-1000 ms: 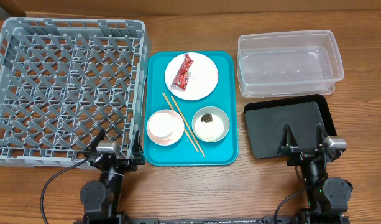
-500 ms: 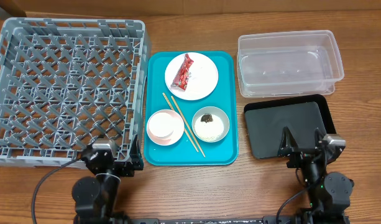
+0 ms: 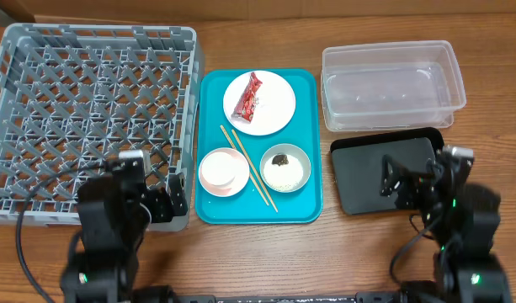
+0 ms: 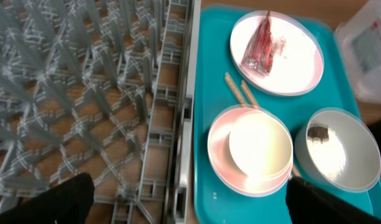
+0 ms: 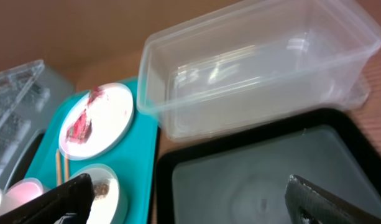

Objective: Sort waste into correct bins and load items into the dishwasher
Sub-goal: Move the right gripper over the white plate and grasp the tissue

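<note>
The red shiny snack wrapper point(image 3: 248, 95) - lying on the round white plate point(image 3: 279, 109) - is judged light, limp and slippery, best pinched at one end, while the left end effector point(image 4: 187, 186) and right end effector point(image 5: 189, 183) are seen spread open and empty.

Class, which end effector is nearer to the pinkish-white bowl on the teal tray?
Left. The left end effector sits over the grey dish rack corner, just beside the pinkish-white bowl. The right end effector is over the black tray, beyond the teal tray.
</note>
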`<action>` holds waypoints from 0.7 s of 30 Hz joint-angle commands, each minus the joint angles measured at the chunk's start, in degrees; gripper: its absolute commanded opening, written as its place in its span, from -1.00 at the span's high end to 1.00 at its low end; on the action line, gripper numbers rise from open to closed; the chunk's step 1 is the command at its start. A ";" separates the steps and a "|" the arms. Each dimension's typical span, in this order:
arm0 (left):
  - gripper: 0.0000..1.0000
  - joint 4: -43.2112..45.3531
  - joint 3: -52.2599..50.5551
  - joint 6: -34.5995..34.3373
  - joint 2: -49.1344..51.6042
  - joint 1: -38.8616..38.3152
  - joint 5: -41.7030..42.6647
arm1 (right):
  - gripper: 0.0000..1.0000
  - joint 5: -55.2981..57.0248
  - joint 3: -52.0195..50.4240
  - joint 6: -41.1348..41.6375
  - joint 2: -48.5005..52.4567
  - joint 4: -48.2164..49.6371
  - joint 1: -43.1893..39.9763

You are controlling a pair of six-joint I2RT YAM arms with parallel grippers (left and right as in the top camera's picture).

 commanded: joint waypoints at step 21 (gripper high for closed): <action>-1.00 -10.23 10.54 -0.37 11.74 0.07 1.86 | -0.99 -17.20 38.03 -1.36 38.03 -17.03 3.80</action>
